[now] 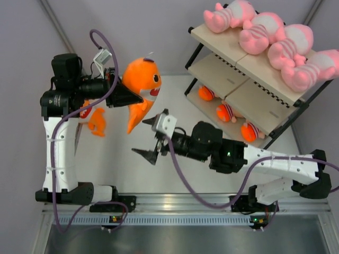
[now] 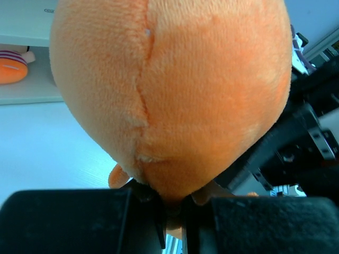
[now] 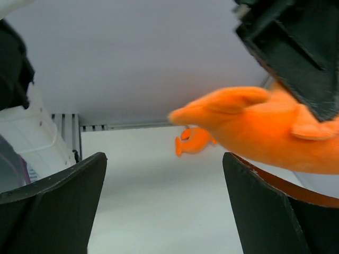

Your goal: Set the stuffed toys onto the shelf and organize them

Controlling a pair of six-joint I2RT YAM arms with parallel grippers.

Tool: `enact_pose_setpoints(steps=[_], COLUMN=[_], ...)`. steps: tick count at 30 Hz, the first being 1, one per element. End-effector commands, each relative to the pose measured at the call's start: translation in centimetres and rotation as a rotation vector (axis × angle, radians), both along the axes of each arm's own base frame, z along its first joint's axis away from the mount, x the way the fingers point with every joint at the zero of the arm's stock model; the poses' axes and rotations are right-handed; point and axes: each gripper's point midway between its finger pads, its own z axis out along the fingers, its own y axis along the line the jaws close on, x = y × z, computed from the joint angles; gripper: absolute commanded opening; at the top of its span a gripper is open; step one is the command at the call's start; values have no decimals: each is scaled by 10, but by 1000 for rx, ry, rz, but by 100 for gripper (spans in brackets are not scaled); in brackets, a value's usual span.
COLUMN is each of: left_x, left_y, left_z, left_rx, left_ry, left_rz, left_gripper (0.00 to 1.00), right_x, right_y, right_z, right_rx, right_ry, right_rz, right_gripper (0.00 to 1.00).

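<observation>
an orange plush creature (image 1: 142, 79) is clamped by the left end effector (image 1: 136, 96) and held in the air above the desk (image 1: 116, 159). the right end effector (image 1: 153, 135) is spread open near its tail, with nothing gripped. four pink plush figures (image 1: 275, 42) are lined along the top tier of the shelf (image 1: 233, 82).

I see the shelf (image 1: 222, 41) at far right, with three cream tiers on a black frame. Four pink striped plush figures (image 1: 267, 39) lie in a touching row along its top tier. Three small orange toys (image 1: 225, 112) sit on the bottom tier. A bigger orange plush (image 1: 143, 78) hangs tail-down, pinched in my left hand (image 1: 136, 96). Another orange toy (image 1: 96, 121) lies on the table (image 1: 122, 164) at left.
</observation>
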Motion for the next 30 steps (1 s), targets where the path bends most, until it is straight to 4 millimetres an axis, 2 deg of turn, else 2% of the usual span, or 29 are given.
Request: enact_pose_setpoints(steps=[1, 2, 4, 5, 8, 10, 15, 23, 25, 28, 29, 30], left_x=[-26, -27, -31, -32, -33, -33, -30, -26, -26, -24, -22, -20], left_y=[-1, -1, -1, -1, 0, -1, -1, -1, -1, -1, 0, 0], left_z=[22, 19, 20, 19, 19, 18, 18, 7, 5, 2, 0, -2], left_rx=[-33, -35, -39, -38, -34, -38, -40, -34, -34, -31, -28, -25], left_ry=[-34, -19, -13, -8, -15, -2, 10, 32, 33, 39, 42, 48], left_rz=[-49, -52, -58, -55, -44, -52, -53, -47, -51, -45, -38, -33], left_gripper=[0, 0, 0, 0, 0, 0, 0, 0, 0, 0, 0, 0], right_x=[-2, 4, 16, 22, 38, 42, 49, 62, 62, 61, 60, 60], right_y=[-8, -7, -15, -13, -20, -22, -17, -21, -26, -29, -30, -31], right_z=[25, 17, 27, 24, 35, 44, 42, 53, 60, 67, 69, 69], right_rx=[16, -19, 29, 2, -13, 17, -15, 34, 76, 125, 136, 141], right_ry=[-272, -326, -357, -397, -407, -414, -461, -426, -410, -383, -376, -370], right_rz=[-202, -248, -352, -387, -516, -557, -622, -722, -734, -727, -726, -727], right_gripper=[91, 91, 93, 93, 93, 93, 93, 85, 79, 59, 44, 37])
